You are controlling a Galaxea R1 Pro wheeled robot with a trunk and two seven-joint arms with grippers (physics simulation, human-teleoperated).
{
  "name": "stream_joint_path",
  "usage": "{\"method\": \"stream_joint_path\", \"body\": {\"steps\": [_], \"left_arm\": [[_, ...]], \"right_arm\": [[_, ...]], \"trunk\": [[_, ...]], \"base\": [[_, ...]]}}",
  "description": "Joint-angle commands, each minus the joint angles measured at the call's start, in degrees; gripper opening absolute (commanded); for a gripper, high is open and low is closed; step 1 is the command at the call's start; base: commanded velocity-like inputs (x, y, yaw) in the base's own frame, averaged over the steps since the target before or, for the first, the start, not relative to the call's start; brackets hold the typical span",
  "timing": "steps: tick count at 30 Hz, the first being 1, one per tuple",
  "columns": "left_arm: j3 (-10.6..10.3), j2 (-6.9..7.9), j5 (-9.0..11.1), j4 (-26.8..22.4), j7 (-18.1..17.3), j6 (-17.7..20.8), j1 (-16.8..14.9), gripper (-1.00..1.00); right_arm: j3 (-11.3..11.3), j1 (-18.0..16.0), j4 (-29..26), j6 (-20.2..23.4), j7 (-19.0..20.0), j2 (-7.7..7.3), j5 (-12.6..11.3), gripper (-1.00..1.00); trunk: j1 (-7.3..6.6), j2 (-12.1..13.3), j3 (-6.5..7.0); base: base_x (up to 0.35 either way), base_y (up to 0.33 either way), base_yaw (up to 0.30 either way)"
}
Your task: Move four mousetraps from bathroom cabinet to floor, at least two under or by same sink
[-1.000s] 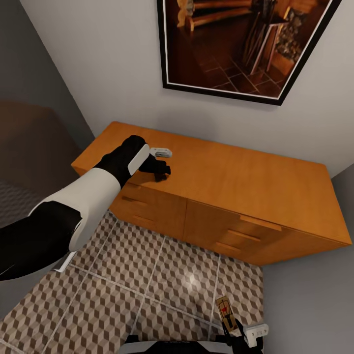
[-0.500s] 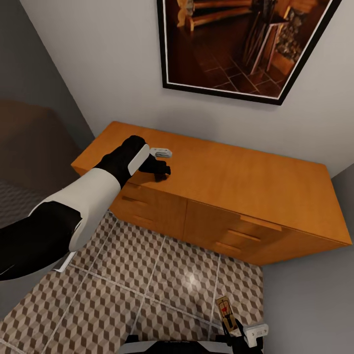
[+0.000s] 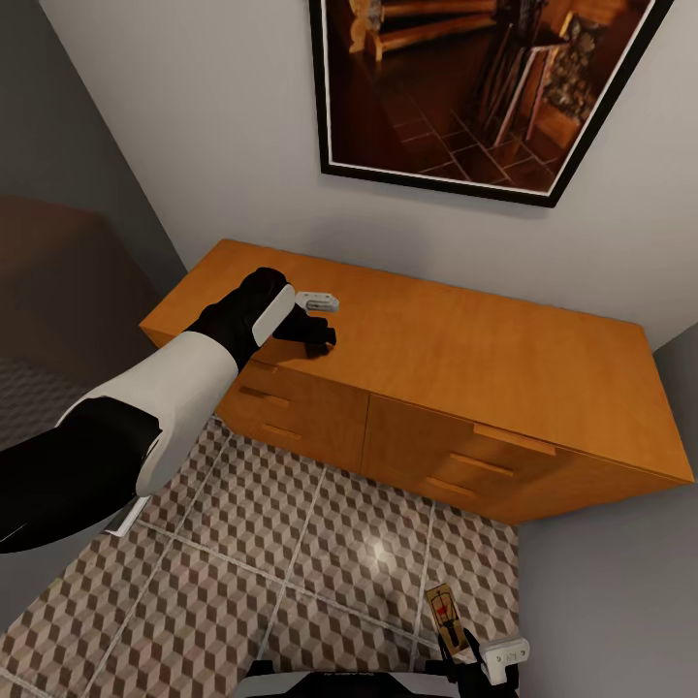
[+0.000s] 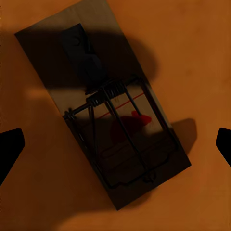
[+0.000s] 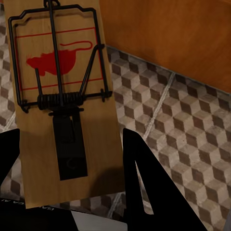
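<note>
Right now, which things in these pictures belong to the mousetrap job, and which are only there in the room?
Part of the job:
- mousetrap on the cabinet top, between the open left gripper fingers
- mousetrap held by the right gripper
- cabinet
- bathroom floor

Only in the room:
- framed picture
- white wall

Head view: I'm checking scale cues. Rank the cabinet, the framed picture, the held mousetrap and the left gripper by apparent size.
1. cabinet
2. framed picture, cropped by the frame, so its rank is unsure
3. left gripper
4. held mousetrap.
</note>
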Motion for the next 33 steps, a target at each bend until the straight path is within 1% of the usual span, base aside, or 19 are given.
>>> {"method": "stream_joint_path", "body": {"steps": [1, 33], "left_arm": [[-0.4, 0.04, 0.6, 0.0, 0.4, 0.2, -0.1, 1.00], [-0.5, 0.04, 0.6, 1.2, 0.3, 0.1, -0.1, 1.00]], "right_arm": [[0.1, 0.0, 0.1, -0.1, 0.8, -0.02, -0.7, -1.00], [0.1, 0.0, 0.0, -0.2, 0.8, -0.02, -0.7, -1.00]], "trunk": [[0.03, -0.1, -0.08], [0.03, -0.1, -0.08]], "base": [[0.000, 0.000, 0.000], [0.000, 0.000, 0.000]]}}
